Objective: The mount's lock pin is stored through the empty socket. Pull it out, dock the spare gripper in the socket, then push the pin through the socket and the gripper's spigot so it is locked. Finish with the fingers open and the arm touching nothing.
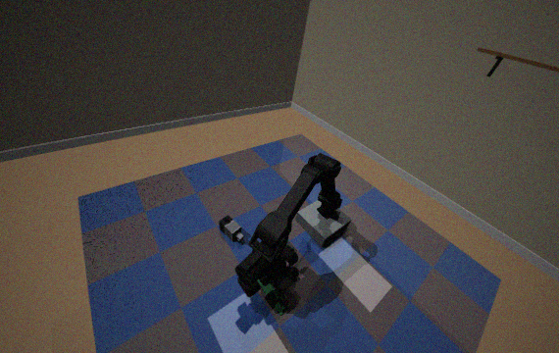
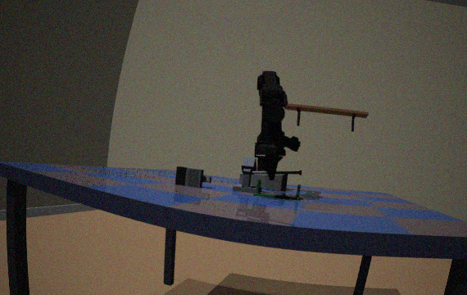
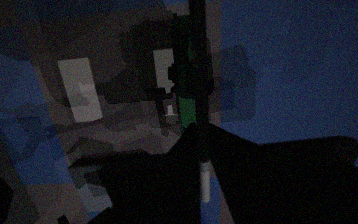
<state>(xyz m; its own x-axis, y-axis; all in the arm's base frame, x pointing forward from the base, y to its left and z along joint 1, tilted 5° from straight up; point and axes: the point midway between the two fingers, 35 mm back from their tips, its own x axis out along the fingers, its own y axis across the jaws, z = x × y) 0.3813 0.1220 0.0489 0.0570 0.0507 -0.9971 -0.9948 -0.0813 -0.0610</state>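
Note:
My gripper [image 2: 272, 177] [image 3: 198, 127] points down and is shut on the lock pin [image 2: 292, 172] [image 3: 205, 184], a thin rod held level above the green cradle [image 1: 267, 288] [image 2: 276, 197] [image 3: 187, 111]. The pin's headed end points right in the exterior view, and its pale end shows below the fingers in the wrist view. The mount [image 2: 248, 164] stands just left of the gripper in the exterior view; its socket is too dark to make out. The spare gripper [image 1: 231, 228] [image 2: 192, 177] lies apart on the left, spigot towards the mount. The fingertips are hidden in the top view.
The grey block [image 1: 316, 221] [image 2: 278, 181] under the arm's base is behind the mount in the exterior view. The blue and brown chequered table top [image 1: 127, 265] [image 2: 332, 217] carries everything. A wooden rail [image 1: 534, 62] [image 2: 324, 110] is on the wall. Light is dim.

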